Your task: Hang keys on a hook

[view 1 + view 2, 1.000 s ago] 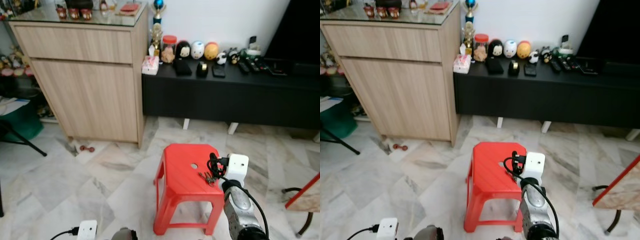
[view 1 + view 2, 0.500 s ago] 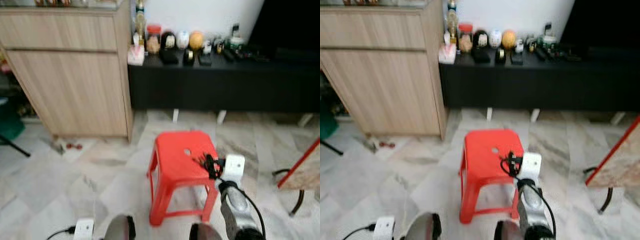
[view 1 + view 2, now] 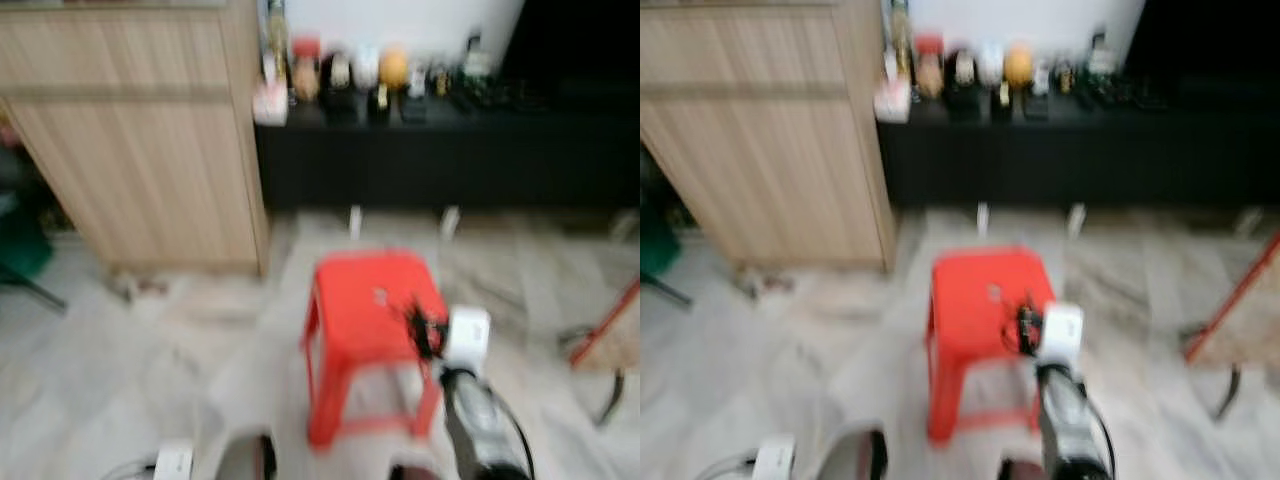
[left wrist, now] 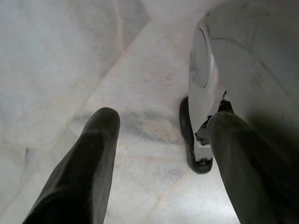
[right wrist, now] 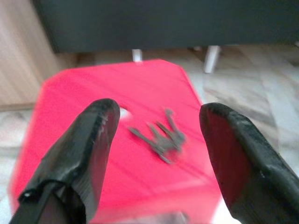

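Note:
A bunch of dark keys (image 5: 161, 136) lies on the seat of a red plastic stool (image 3: 375, 310), near the stool's right side. My right gripper (image 5: 156, 121) hovers just short of the keys, open, one black finger to each side of them. In the blurred eye views my right arm (image 3: 470, 400) reaches forward to the stool's right edge. My left gripper (image 4: 161, 128) hangs low over the marble floor, open and holding nothing.
A wooden cabinet (image 3: 140, 140) stands at the back left. A low black TV bench (image 3: 450, 150) with several small figurines runs along the wall behind the stool. A green tub (image 3: 20, 240) is at the far left, an orange-edged table corner (image 3: 610, 335) at the right.
The camera has moved and the picture has blurred; the stool sits slightly higher in view. My right arm stays at the stool's right edge over the keys.

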### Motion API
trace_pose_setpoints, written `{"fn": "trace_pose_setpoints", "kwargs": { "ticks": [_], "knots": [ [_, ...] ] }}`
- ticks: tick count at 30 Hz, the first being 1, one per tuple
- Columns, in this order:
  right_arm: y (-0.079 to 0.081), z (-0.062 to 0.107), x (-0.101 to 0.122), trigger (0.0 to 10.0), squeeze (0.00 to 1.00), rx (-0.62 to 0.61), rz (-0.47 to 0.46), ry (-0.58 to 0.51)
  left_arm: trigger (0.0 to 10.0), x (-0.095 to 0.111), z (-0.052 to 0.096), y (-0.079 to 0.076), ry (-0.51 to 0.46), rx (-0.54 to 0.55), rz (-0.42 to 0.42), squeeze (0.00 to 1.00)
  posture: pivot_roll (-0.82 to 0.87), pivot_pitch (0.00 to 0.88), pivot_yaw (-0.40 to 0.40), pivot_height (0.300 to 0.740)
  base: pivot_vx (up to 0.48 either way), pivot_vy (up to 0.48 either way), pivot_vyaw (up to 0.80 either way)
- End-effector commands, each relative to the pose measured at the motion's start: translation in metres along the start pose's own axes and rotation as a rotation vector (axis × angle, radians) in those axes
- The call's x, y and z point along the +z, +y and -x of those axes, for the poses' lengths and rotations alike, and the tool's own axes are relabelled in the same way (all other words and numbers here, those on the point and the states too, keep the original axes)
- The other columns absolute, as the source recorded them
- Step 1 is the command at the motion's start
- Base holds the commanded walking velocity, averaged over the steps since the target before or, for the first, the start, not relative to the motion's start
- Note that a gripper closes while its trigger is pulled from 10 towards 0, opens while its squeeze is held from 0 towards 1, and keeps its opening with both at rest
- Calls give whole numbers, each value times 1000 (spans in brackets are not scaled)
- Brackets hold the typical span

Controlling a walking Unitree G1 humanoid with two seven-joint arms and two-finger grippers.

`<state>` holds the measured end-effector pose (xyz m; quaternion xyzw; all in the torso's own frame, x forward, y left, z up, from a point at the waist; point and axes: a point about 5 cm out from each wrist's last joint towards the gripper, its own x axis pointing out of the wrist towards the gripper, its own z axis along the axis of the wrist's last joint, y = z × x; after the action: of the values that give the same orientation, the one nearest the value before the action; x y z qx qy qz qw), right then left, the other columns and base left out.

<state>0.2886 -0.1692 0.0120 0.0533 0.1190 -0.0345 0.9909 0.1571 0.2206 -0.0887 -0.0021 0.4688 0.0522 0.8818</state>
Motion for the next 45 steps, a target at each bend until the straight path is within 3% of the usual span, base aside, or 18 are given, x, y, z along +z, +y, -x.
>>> {"fn": "trace_pose_setpoints", "kwargs": {
  "ticks": [1,10,19,28,32,40,45],
  "knots": [
    [9,-2,3,10000,0,22,-14,-14,10000,-2,-1,-11,15,-41,-6,0,29,11,-90,596,420,0,0],
    [6,1,-2,10000,0,12,-17,10,10000,-2,-1,-11,16,-38,-8,0,31,14,-92,596,388,0,0],
    [-3,6,-15,10000,0,-43,-48,88,10000,-2,-1,-10,14,-31,-11,0,30,15,-92,596,0,0,0],
    [-20,11,-26,10000,0,-152,-150,164,10000,-3,-1,-10,15,-28,-13,0,32,19,-92,596,0,0,0],
    [-27,19,-41,10000,0,-190,-181,251,10000,-4,0,-8,21,-20,-20,0,30,22,-91,596,0,0,0],
    [-42,28,-54,10000,0,-275,-339,318,10000,-4,0,-6,16,-10,-16,0,36,23,-88,596,0,0,0],
    [-46,29,-55,10000,0,-274,-341,328,10000,-4,0,-4,16,-4,-18,0,39,26,-86,596,0,0,0]
  ]
}}
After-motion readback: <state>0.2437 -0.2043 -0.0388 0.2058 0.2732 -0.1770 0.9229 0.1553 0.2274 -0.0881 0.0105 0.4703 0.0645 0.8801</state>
